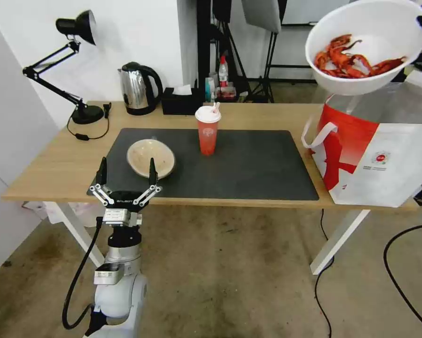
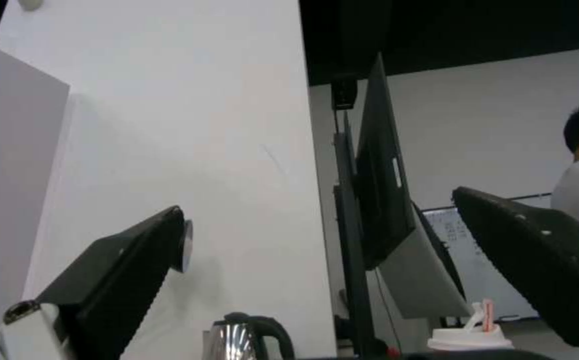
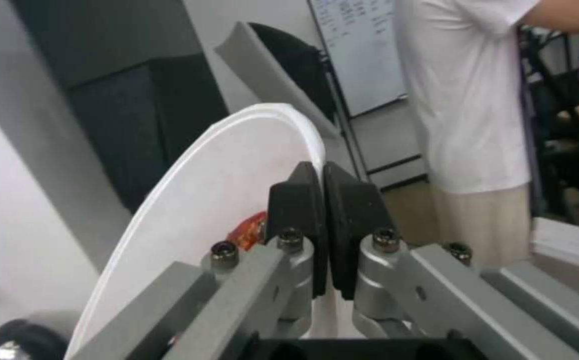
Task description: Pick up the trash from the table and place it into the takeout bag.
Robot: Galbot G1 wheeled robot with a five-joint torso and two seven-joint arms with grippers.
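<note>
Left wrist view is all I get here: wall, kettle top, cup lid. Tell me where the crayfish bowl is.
Observer: The white round bowl with red crayfish shells is held tilted in the air above the red-and-white takeout bag.
Operator: Confirm what holds it.
Observer: The right claw is shut on its rim.
Operator: Report what's left on the table.
Observer: The shallow beige bowl and the red drink cup with white lid sit on the dark grey mat.
Operator: Place my claw.
Observer: The left claw is open at the table's near edge, just before the beige bowl.
</note>
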